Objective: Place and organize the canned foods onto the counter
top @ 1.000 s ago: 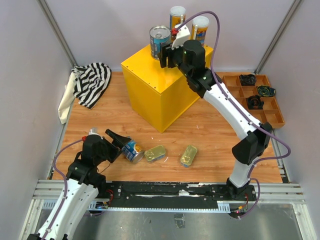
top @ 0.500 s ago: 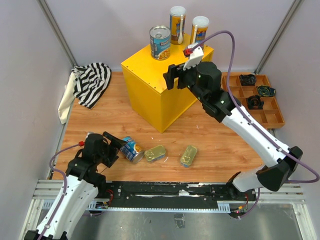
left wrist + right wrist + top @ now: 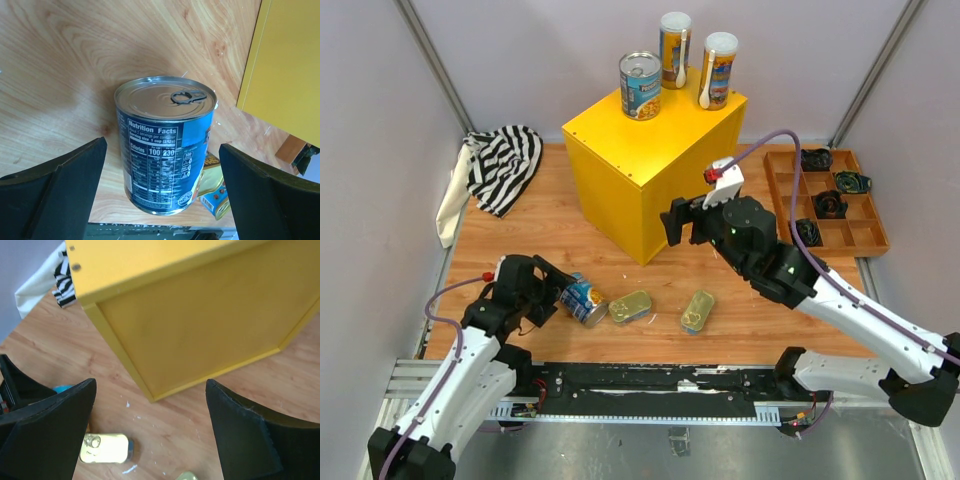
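Note:
The yellow counter (image 3: 645, 175) bears one wide blue can (image 3: 640, 85) and two tall white-lidded cans (image 3: 675, 48) (image 3: 717, 70). The second blue can (image 3: 583, 301) lies on its side on the wooden floor, with two golden tins (image 3: 630, 306) (image 3: 697, 311) to its right. My left gripper (image 3: 552, 291) is open, its jaws either side of the blue can (image 3: 165, 145) without touching it. My right gripper (image 3: 680, 222) is open and empty, above the floor in front of the counter (image 3: 200, 315), with one golden tin (image 3: 102, 448) below it.
A striped cloth (image 3: 500, 165) lies at the far left. A brown compartmented tray (image 3: 798, 192) with small black gadgets sits at the right. Grey walls close in the floor on three sides. A black rail runs along the near edge.
My right arm has drawn back from the counter top and come down in front of the counter. My left gripper has come down around the lying blue can.

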Motion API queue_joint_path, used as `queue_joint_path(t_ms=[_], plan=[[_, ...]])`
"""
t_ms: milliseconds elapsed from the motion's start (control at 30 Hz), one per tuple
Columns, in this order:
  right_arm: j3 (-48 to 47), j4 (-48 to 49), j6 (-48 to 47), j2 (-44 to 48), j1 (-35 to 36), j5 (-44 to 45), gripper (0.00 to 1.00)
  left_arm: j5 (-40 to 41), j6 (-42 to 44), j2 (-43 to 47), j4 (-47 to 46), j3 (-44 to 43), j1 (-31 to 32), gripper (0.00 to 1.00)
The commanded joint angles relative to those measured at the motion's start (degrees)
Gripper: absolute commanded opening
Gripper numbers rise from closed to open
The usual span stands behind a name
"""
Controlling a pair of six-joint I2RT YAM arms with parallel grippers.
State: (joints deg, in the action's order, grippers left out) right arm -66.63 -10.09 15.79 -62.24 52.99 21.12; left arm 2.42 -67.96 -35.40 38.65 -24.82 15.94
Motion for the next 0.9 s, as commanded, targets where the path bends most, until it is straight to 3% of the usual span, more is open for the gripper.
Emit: queue_joint_path(t_ms=[0,500,867], plan=[[4.7,-4.7,4.7,3.2,3.7,7.8,0.91,0.9,2.1,-1.1,-3.8,-1.8,0.2,0.99],[5.1,-10.5,8.6,0.4,11.5,10.2,0.93,-1.4,3.3,-2.5,-9.6,2.3,0.2,0.99],[-3.9,-12.8,3.7,-14.0,20.1,5.1,0.95,0.5,4.2,0.0,-7.9,2.1,0.2,0.99]])
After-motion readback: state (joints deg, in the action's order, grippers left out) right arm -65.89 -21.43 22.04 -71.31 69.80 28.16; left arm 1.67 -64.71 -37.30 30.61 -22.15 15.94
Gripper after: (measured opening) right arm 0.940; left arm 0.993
